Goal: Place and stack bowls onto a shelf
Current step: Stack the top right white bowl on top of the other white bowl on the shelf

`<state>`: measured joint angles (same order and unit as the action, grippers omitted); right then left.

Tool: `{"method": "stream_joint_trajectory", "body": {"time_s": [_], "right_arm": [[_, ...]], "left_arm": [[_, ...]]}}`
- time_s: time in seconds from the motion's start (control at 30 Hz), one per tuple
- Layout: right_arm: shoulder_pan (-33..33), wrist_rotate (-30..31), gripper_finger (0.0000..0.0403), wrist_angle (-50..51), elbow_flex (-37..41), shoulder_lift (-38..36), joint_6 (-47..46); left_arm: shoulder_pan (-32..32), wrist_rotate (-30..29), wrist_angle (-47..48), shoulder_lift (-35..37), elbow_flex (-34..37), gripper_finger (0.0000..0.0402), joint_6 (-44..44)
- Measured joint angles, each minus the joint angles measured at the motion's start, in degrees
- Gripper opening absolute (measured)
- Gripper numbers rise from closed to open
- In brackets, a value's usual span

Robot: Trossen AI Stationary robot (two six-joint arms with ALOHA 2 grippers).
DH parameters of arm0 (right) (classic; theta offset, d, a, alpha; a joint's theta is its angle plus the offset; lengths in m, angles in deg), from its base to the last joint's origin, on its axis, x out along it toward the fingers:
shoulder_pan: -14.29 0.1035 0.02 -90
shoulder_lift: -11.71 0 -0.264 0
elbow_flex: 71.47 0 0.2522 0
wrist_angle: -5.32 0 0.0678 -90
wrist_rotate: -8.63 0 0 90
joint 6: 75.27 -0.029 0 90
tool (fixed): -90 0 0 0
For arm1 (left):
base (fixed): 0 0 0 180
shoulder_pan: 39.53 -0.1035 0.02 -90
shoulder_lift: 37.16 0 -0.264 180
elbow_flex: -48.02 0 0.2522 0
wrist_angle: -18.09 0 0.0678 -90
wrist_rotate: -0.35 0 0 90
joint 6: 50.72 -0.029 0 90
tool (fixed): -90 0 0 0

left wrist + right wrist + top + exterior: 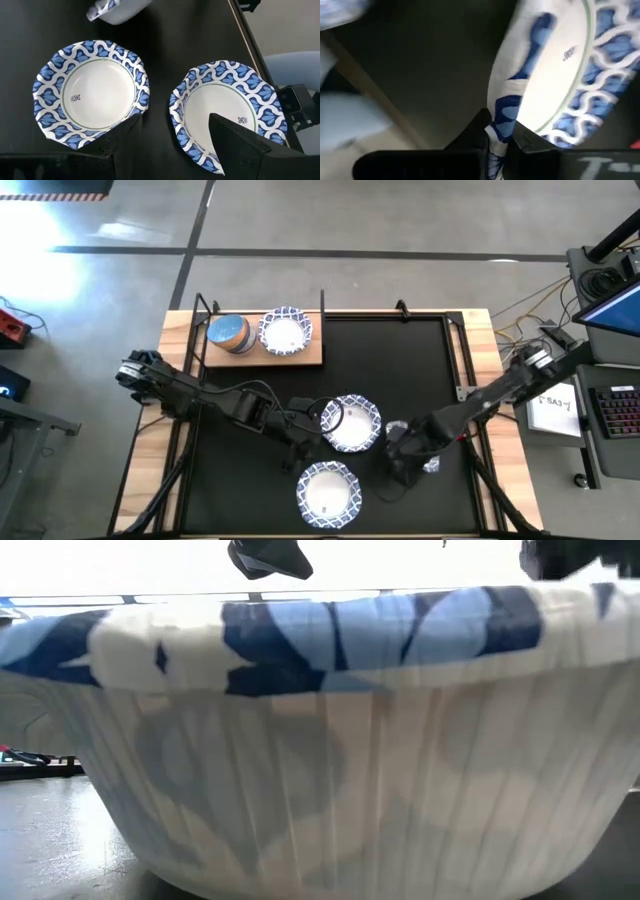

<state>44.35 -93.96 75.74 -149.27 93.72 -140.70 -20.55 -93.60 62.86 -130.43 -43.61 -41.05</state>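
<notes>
While my left gripper (316, 428) hangs with its fingers spread wide at the edge of the middle white bowl (350, 422) on the black mat (420, 360), my right gripper (501, 134) is pinched tight on the rim of another blue-patterned bowl (555, 65), tilted up on edge. From above, that right gripper sits just right of the middle bowl. A third white bowl (327, 491) lies flat nearer the front edge. On the shelf (300, 357) at the back left I see one white bowl (285, 330) beside a small blue bowl (229, 333).
</notes>
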Motion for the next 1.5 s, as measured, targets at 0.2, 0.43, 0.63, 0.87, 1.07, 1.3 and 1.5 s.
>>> {"method": "stream_joint_trajectory", "body": {"time_s": [0.2,0.43,0.63,0.87,1.07,1.3,1.5], "right_arm": [[1.8,-2.7,0.0012,-2.9,-7.7,-7.0,9.6],[2.7,3.3,0.0012,-10.2,-13.9,-9.5,24.1],[2.7,3.0,0.0012,-13.4,-14.9,-6.8,37.1],[2.7,0.0,0.0012,-13.4,-14.9,-3.1,42.4],[2.7,-1.1,0.0012,-13.5,-14.9,-2.8,42.7],[2.7,-1.4,0.0012,-15.9,-15.2,-2.7,47.1],[2.5,0.8,0.0012,-17.1,-15.2,-2.8,51.0]], "left_arm": [[0.0,0.0,-0.5,0.0,0.0,0.0213,-0.2],[0.0,0.0,-5.4,0.0,0.0,0.0213,-2.8],[0.0,-2.9,-10.6,0.3,-0.1,0.0213,-6.9],[0.0,-3.5,-12.6,0.4,-1.2,0.0213,-9.7],[0.1,9.0,-12.4,0.3,-1.1,0.0213,-11.9],[0.0,9.1,-17.5,0.2,-1.1,0.0213,-12.8],[0.2,14.5,-19.9,-0.1,-1.1,0.0213,-13.0]]}}
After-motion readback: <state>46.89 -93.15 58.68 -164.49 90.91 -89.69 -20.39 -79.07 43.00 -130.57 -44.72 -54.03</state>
